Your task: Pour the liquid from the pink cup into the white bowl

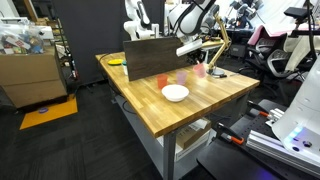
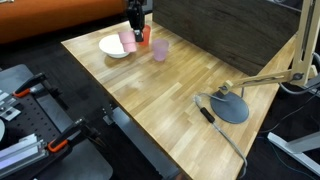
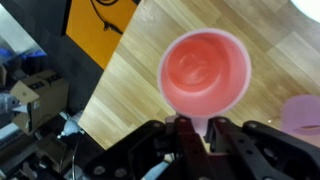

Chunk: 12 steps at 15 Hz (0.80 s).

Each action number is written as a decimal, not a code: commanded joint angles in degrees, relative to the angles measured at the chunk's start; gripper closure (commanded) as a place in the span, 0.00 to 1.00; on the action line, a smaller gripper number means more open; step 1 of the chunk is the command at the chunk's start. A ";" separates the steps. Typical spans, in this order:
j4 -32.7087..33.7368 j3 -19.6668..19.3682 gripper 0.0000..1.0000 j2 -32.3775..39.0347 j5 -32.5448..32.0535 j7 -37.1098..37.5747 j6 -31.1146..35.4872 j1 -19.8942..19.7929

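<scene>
The pink cup (image 3: 205,72) is tilted between my gripper's (image 3: 197,128) fingers, which are shut on its near wall; a reddish colour shows inside. In an exterior view the gripper (image 2: 134,24) comes down from above onto the pink cup (image 2: 128,42), right beside the white bowl (image 2: 111,46). The bowl's rim just shows at the wrist view's top right corner (image 3: 306,6). The bowl (image 1: 175,93) lies on the wooden table near its front edge. The cup is held clear of the table.
A red-orange cup (image 2: 145,36) and a lavender cup (image 2: 160,50) stand close by; the lavender one shows in the wrist view (image 3: 303,116). A desk lamp with a round dark base (image 2: 230,107) and a dark board (image 1: 152,52) stand on the table (image 2: 170,95).
</scene>
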 commanded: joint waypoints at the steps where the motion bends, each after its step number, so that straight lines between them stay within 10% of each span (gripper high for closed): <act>1: -8.92 -2.11 0.96 -5.07 8.32 0.16 6.80 -2.25; 12: -12.06 -4.94 0.96 0.63 32.98 -5.35 28.46 -5.97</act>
